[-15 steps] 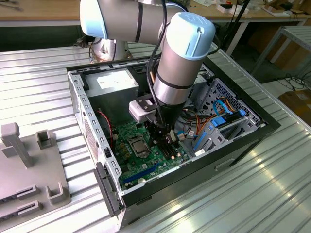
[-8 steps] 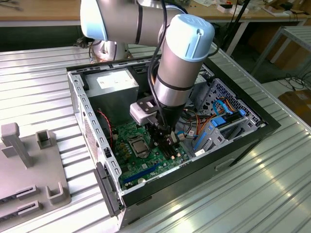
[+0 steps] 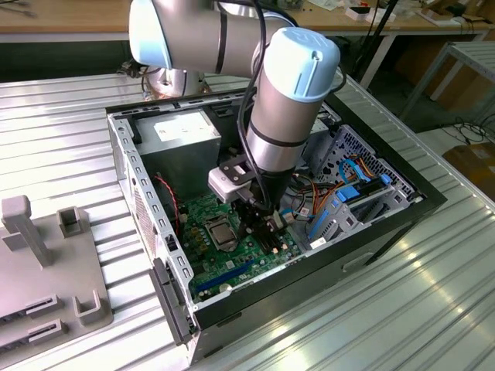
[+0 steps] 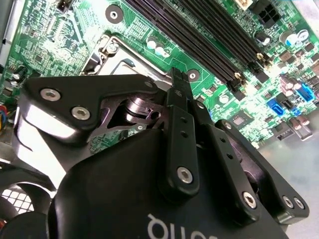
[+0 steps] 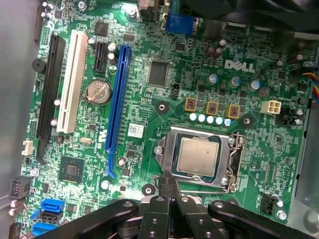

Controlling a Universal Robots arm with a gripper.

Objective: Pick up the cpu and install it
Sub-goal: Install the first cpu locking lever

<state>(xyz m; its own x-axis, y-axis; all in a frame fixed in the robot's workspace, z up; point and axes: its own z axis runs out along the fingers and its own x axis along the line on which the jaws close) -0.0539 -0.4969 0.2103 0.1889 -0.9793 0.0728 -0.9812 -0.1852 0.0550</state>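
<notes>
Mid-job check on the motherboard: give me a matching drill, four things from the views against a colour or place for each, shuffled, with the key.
Things:
1. cpu
2. long expansion slot
3. coin cell battery
4. gripper

Descriptions:
A. blue
B. round and silvery, between the white slot and the blue one
C. plain silver-grey face, lying in the socket frame
D. black, its fingers close together, tips by the edge of the socket

Pairs: 1-C, 2-A, 3-B, 4-D
</notes>
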